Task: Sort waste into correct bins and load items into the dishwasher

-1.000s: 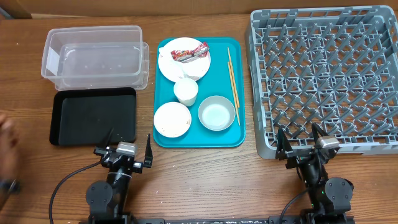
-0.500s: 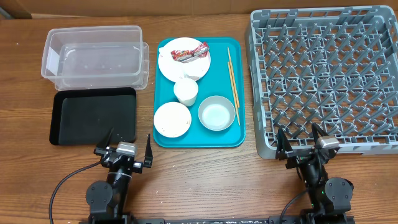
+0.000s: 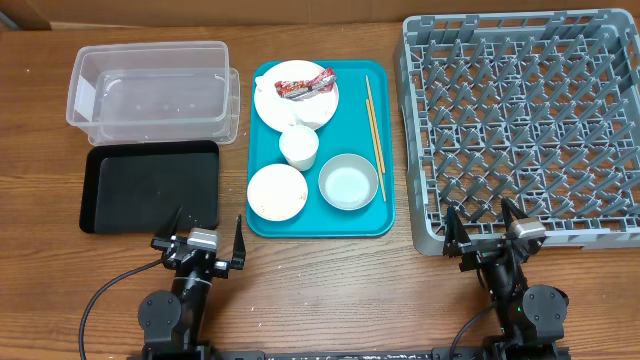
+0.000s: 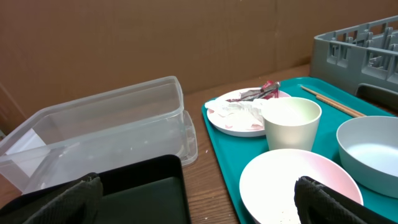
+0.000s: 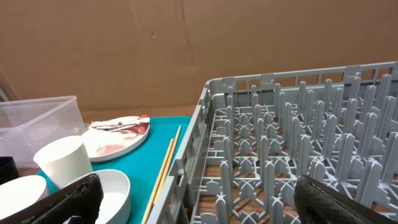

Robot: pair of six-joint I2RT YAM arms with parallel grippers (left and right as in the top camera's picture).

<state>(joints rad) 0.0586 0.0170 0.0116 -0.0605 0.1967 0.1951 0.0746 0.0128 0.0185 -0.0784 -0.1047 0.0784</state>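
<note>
Both arms sit at the 6 o'clock edge of the desk (image 3: 330, 290), with nothing moved off the tray.
Left tool (image 3: 205, 230) has its jaws spread wide and holds nothing; right tool (image 3: 480, 222) is the same. Teal tray (image 3: 262, 225) lies mid-desk. On it, a white plate (image 3: 275, 105) sits at 12 o'clock, carrying a red-and-white wrapper (image 3: 306, 85) and crumpled tissue (image 4: 239, 112). White cup (image 3: 298, 148) stands at the tray's centre, upright. One pale bowl (image 3: 276, 191) is at 7 o'clock and the other bowl (image 3: 349, 182) at 5 o'clock. Chopsticks (image 3: 374, 123) lie along the 3 o'clock edge. Clear tub (image 3: 150, 90) is at the desk's 10 o'clock, with the black tray (image 3: 150, 185) just beside it at 9 o'clock. Grey rack (image 3: 520, 120) fills 2 to 3 o'clock, its pegs bare.
</note>
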